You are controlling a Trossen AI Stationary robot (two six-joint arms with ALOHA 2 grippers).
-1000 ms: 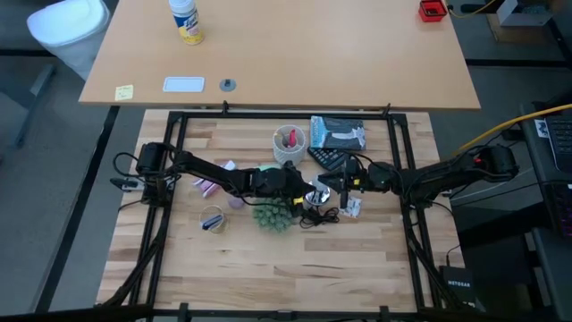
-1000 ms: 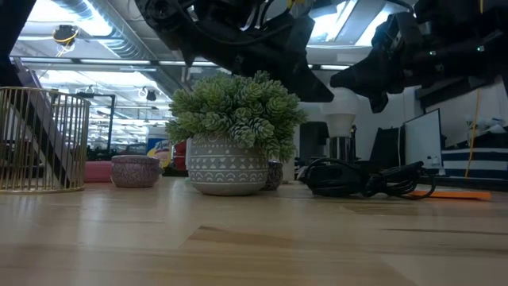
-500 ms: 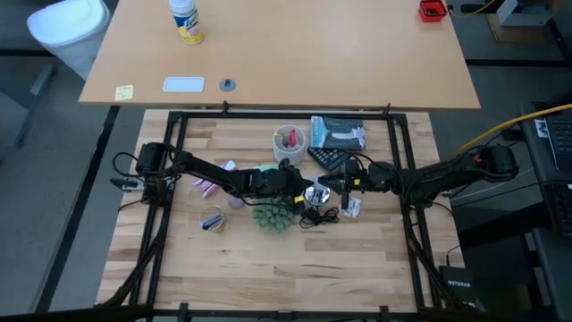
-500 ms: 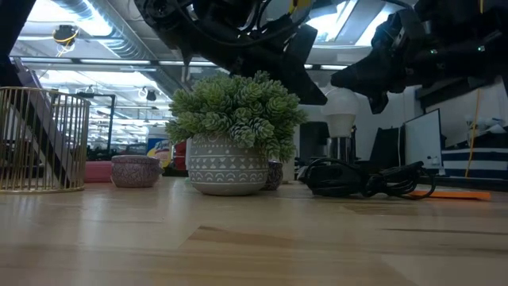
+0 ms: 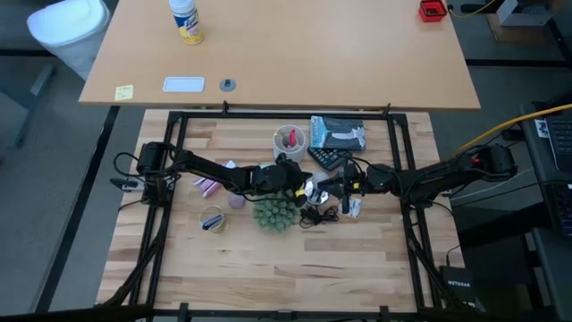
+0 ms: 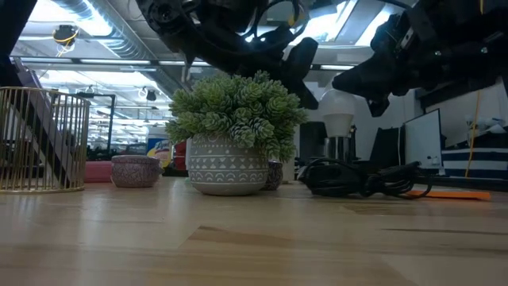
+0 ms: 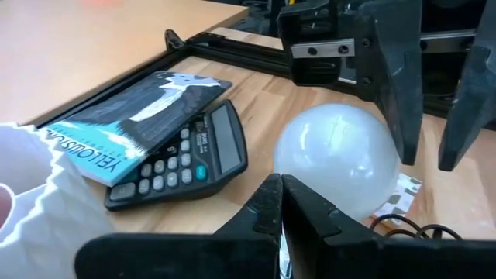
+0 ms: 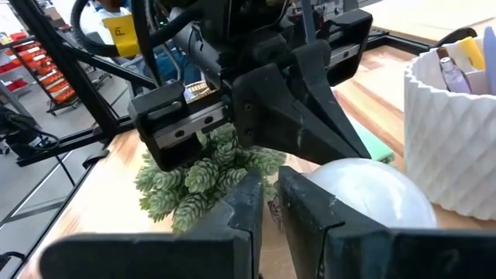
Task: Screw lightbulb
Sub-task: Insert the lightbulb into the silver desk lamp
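The lightbulb (image 7: 337, 159) is white and round. It stands in its silver socket between my two grippers, also in the low view (image 6: 337, 103), the right wrist view (image 8: 372, 194) and the high view (image 5: 309, 190). Its grey screw base is hidden. My left gripper (image 7: 280, 203) comes from the table's left and is shut just behind the bulb. My right gripper (image 8: 270, 195) comes from the right. Its fingers (image 7: 403, 116) stand beside the bulb with a narrow gap and nothing between them. I can make out the silver socket dish under the bulb. My left gripper is empty beside the lightbulb. The fingers come from the table's left, slanting down. The bulb's round end is on top, its narrow end down in the socket.
A potted green plant (image 5: 273, 213) stands just near-side of the grippers. A black cord (image 6: 357, 179) lies coiled under them. A white cup with pens (image 5: 290, 141), a calculator (image 7: 182, 167) and a booklet (image 7: 132, 124) lie toward the far edge. A gold wire basket (image 6: 40, 139) stands at the left.
My left gripper has turned about its own axis and moved slightly toward the far edge. The white bulb, partly hidden in the low view a second ago, now shows whole between the two grippers. My right gripper has kept still.
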